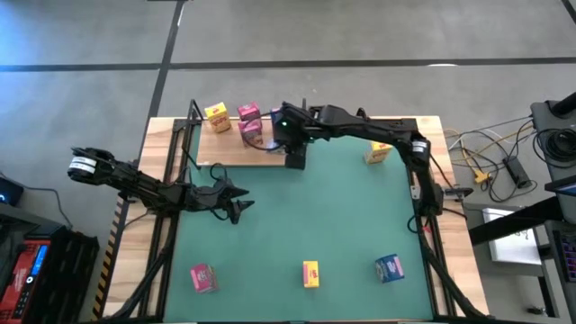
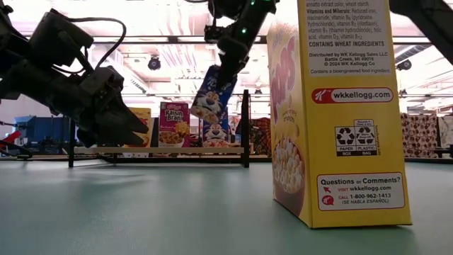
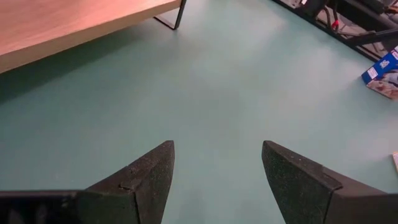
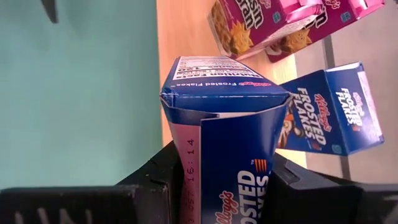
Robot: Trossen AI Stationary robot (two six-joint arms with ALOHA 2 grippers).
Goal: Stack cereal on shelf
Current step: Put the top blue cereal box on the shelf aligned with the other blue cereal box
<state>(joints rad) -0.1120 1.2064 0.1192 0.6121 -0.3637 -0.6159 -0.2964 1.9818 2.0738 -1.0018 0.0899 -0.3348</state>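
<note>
My right gripper (image 1: 293, 155) hangs over the front edge of the pale wooden shelf (image 1: 225, 148) at the table's far side, shut on a blue cereal box (image 2: 212, 92). On the shelf stand a yellow box (image 1: 216, 115), two pink boxes (image 1: 249, 112) and another blue box (image 4: 329, 112), each on its base. My left gripper (image 1: 241, 205) is open low over the green mat at the left, with nothing between its fingers (image 3: 149, 174). My right gripper pinches the blue box between its two fingers, one on each of two opposite sides (image 4: 186, 186), near the box's upper end. The fingers slant down from above. The box hangs tilted below them (image 2: 209, 106), clear of the shelf and the mat.
More boxes stand on the mat: pink (image 1: 203, 277), yellow (image 1: 310, 274) and blue (image 1: 389, 267) along the near edge, another yellow one (image 1: 378, 153) at the far right. Black metal uprights (image 2: 245, 127) frame the shelf. The mat's middle (image 1: 306, 216) is bare.
</note>
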